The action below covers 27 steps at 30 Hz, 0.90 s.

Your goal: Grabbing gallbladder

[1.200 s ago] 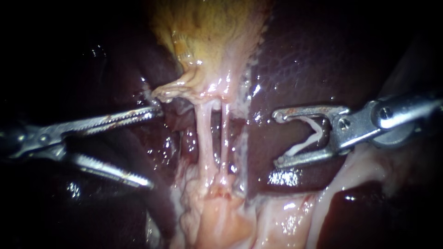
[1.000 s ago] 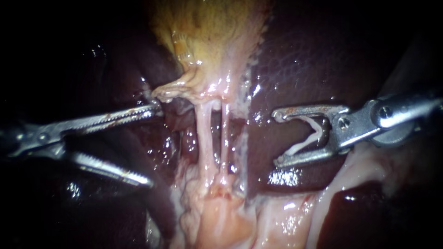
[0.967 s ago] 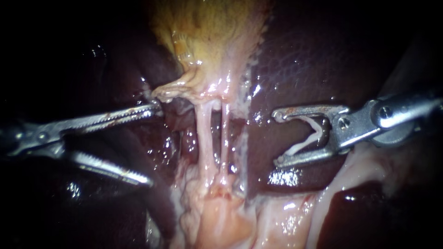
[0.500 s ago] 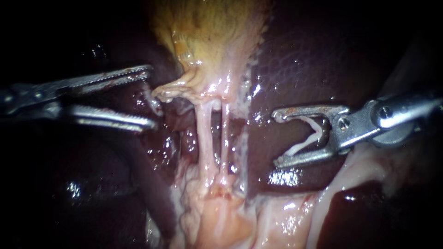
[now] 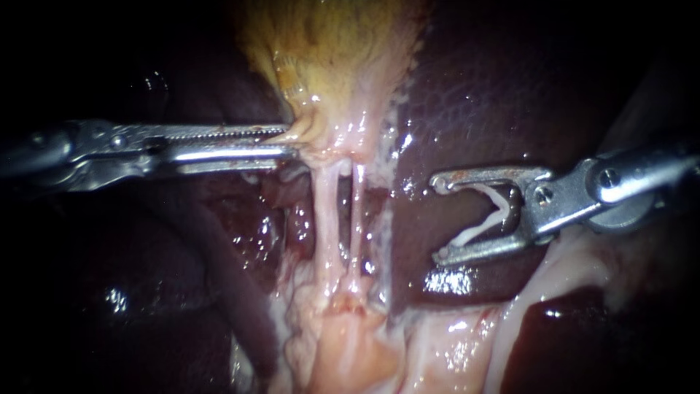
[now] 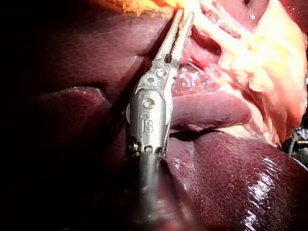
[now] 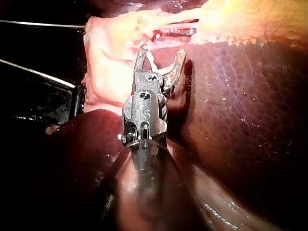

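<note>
The liver [image 5: 496,95] lies dark around the yellow gallbladder [image 5: 328,44]. The left instrument [image 5: 288,142] has its hand closed on the gallbladder's lower edge. The right instrument [image 5: 439,219] sits well off to the gallbladder's side. Two tubes [image 5: 328,219] run down from the gallbladder. The right instrument's spread hand grips a white clip [image 5: 481,228].

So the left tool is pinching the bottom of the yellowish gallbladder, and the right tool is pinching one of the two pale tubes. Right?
Half right. In the endoscope view the right instrument grips no tube: it hangs over the liver, apart from both, holding a white clip. The left instrument does pinch the gallbladder.
</note>
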Each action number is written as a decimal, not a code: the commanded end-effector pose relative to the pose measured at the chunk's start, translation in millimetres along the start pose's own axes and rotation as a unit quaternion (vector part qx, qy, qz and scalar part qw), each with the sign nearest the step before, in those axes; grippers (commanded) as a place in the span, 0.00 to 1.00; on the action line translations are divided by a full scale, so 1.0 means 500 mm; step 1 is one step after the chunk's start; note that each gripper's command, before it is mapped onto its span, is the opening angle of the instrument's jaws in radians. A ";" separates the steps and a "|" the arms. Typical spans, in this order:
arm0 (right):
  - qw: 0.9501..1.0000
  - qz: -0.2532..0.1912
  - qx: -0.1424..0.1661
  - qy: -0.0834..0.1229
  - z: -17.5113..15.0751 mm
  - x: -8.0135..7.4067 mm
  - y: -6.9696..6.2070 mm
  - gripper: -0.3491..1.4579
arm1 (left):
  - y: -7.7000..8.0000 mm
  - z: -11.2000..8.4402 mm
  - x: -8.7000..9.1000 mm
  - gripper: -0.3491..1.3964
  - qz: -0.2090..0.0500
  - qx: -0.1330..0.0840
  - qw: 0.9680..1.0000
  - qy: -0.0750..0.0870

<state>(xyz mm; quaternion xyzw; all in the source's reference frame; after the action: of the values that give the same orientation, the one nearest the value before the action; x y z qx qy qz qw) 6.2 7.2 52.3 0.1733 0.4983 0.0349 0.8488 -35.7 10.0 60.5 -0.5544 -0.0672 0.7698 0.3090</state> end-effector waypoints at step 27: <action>1.000 0.000 0.000 0.000 -0.0001 -0.0002 0.0001 0.47 | 0.0017 -0.0150 0.0143 0.00 -0.042 -0.016 0.999 -0.020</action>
<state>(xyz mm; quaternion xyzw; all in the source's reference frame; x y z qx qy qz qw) 6.1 7.2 52.3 0.1734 0.4982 0.0347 0.8488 -30.5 11.5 51.2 -0.5406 -0.1086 0.7653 0.3322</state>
